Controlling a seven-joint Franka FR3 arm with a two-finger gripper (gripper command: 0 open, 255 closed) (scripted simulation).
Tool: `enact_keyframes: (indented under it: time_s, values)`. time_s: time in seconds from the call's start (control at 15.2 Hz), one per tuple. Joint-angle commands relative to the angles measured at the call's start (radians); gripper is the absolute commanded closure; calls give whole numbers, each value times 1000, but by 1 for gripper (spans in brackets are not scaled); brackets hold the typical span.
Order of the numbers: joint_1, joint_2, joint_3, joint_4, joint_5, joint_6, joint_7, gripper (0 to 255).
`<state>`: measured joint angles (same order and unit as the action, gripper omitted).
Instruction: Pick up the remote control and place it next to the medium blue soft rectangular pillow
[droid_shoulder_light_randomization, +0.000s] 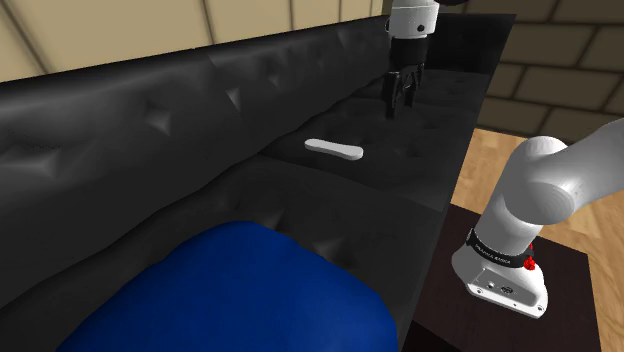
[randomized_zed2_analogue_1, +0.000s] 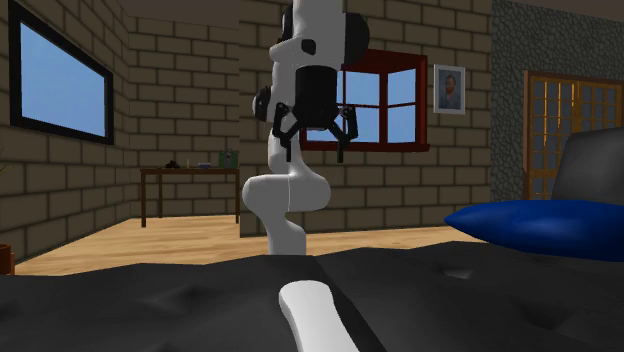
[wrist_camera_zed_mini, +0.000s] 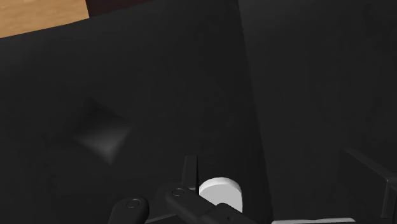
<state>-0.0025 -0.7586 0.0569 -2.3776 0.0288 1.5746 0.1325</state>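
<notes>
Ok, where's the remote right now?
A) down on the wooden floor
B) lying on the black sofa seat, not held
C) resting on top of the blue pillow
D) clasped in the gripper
B: the white remote lies flat on the black sofa seat, apart from the blue pillow, and the open gripper hangs higher up, holding nothing.

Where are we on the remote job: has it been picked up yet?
Done: nothing yet. The white remote lies flat on the black sofa seat, well apart from the blue pillow. In hand: the gripper hangs open and empty above the seat, not touching the remote. Left: descend, grasp, carry it over, set it beside the pillow.
</notes>
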Motion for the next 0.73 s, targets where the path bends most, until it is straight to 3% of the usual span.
enact_keyframes:
  time_s: [0.0, 0.66]
  values:
    - [0, 0, 0, 0, 0, 0, 0, 0]
    - [-10, 364, -30, 88, -35, 251, -84, 0]
